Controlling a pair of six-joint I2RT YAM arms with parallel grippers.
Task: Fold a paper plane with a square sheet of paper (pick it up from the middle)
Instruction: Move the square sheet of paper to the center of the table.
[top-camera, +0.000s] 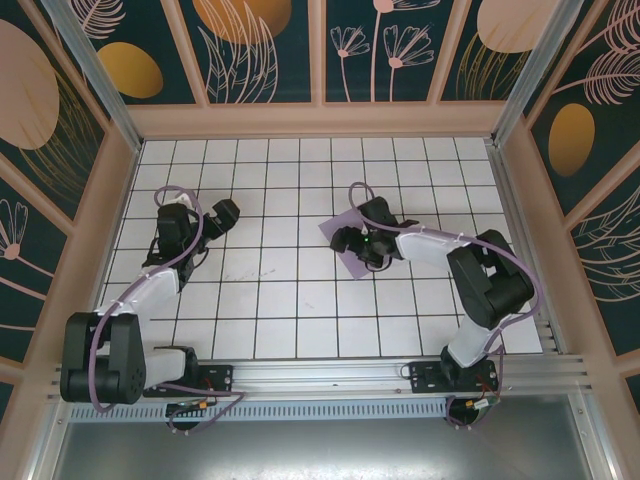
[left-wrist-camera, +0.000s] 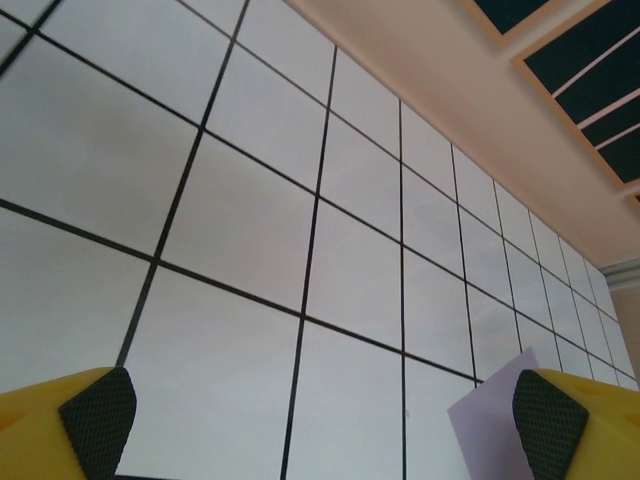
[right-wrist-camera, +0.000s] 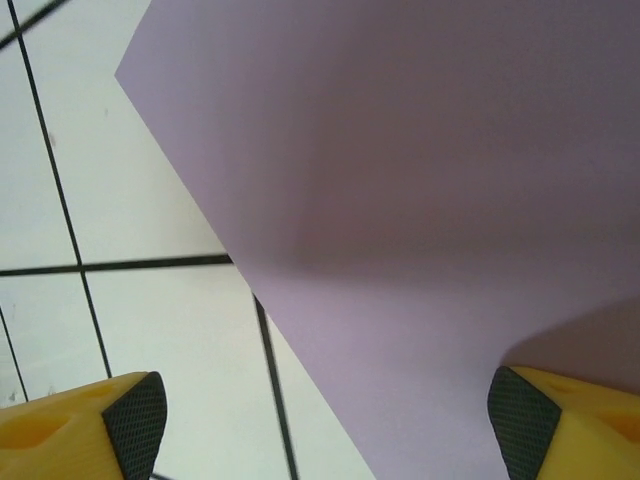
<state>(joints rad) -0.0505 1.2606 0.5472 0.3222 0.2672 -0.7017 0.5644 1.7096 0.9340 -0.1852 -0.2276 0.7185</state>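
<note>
The square sheet of paper (top-camera: 336, 226) is lilac-purple and lies flat and unfolded on the white tiled table (top-camera: 280, 290), right of centre. My right gripper (top-camera: 349, 241) hovers over its left part, partly covering it. In the right wrist view the sheet (right-wrist-camera: 430, 200) has one corner pointing up left. The right gripper (right-wrist-camera: 325, 428) is open, one pad (right-wrist-camera: 133, 418) over bare tile, the other (right-wrist-camera: 520, 420) over the paper. My left gripper (top-camera: 228, 213) stands open at the left (left-wrist-camera: 320, 425), nothing between its fingers; a paper corner (left-wrist-camera: 490, 425) shows beside its right pad. The paper plane is out of view.
Peach wall boards (top-camera: 320, 120) close the table at the back and sides. An aluminium rail (top-camera: 330, 375) with both arm bases runs along the near edge. Bare tiles lie between the two arms (top-camera: 280, 250).
</note>
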